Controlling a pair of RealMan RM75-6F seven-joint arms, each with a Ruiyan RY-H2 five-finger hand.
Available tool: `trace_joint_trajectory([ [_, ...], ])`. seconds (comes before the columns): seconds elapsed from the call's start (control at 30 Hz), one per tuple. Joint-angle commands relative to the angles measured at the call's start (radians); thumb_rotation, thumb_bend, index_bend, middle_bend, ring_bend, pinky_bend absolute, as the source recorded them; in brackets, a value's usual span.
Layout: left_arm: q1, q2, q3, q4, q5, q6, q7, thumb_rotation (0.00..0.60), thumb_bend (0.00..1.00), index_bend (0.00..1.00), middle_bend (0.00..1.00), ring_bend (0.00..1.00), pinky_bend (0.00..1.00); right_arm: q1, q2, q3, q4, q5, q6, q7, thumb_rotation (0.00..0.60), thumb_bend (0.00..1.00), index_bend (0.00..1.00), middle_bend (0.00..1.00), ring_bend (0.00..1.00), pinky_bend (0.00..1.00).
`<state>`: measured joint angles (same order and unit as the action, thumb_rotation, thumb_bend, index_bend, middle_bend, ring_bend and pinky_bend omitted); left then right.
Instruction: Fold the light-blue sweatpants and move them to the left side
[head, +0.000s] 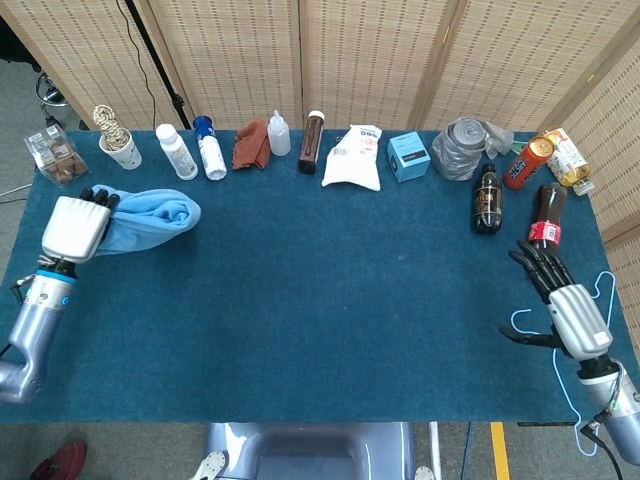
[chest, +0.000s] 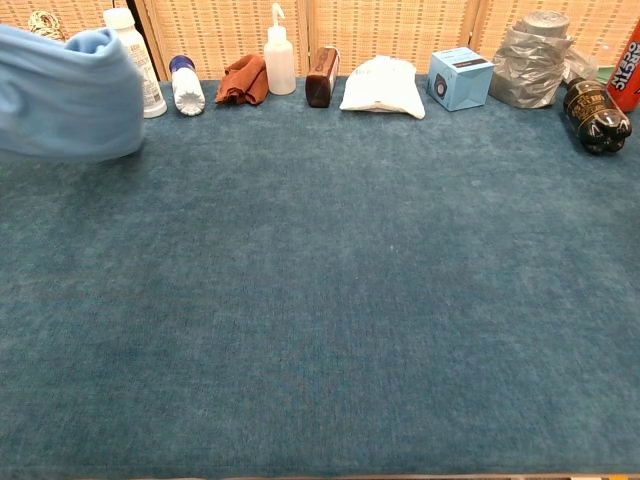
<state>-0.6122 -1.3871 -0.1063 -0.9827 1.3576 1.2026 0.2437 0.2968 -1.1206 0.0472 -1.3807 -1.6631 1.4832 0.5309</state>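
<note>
The light-blue sweatpants (head: 150, 222) are bunched into a folded bundle at the far left of the blue table, also seen at the left edge of the chest view as sweatpants (chest: 70, 95). My left hand (head: 75, 226) grips the bundle's left end, fingers curled into the cloth; this hand is outside the chest view. My right hand (head: 565, 297) hovers at the table's right edge with fingers spread and holds nothing.
Along the back edge stand a cup (head: 122, 148), white bottles (head: 177, 151), a brown rag (head: 250, 143), a squeeze bottle (head: 279, 133), a dark bottle (head: 312, 142), a white pouch (head: 354, 156), a blue box (head: 408, 156) and drink bottles (head: 487, 199). A light-blue hanger (head: 560, 340) lies by my right hand.
</note>
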Motion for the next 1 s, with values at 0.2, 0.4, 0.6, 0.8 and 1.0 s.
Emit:
trace_joint_trajectory([
  [0.2,0.042,-0.034,0.036,0.079,0.017,-0.015,-0.054,0.600,0.73,0.81,0.75,0.78,0.84,0.000,0.001,-0.001,-0.002,0.000,-0.001,-0.001,0.600,0.00,0.00,0.00,0.00,0.00],
  [0.4,0.046,-0.033,0.069,0.071,0.106,0.040,-0.106,0.600,0.64,0.77,0.70,0.73,0.83,0.001,0.003,0.000,-0.003,0.005,-0.006,-0.001,0.600,0.00,0.00,0.00,0.00,0.00],
  [0.6,0.040,-0.012,0.096,0.033,0.158,0.038,-0.058,0.600,0.38,0.46,0.37,0.38,0.51,0.000,0.005,-0.003,-0.006,0.002,-0.005,0.000,0.600,0.00,0.00,0.00,0.00,0.00],
  [0.8,0.049,0.004,0.100,-0.039,0.157,0.023,-0.017,0.600,0.03,0.00,0.00,0.00,0.12,-0.001,0.009,-0.003,-0.007,0.003,-0.005,0.005,0.600,0.00,0.00,0.00,0.00,0.00],
  [1.0,0.058,0.043,0.099,-0.135,0.191,0.067,-0.084,0.600,0.00,0.00,0.00,0.00,0.06,-0.002,0.011,-0.003,-0.009,0.003,-0.003,0.006,0.600,0.00,0.00,0.00,0.00,0.00],
])
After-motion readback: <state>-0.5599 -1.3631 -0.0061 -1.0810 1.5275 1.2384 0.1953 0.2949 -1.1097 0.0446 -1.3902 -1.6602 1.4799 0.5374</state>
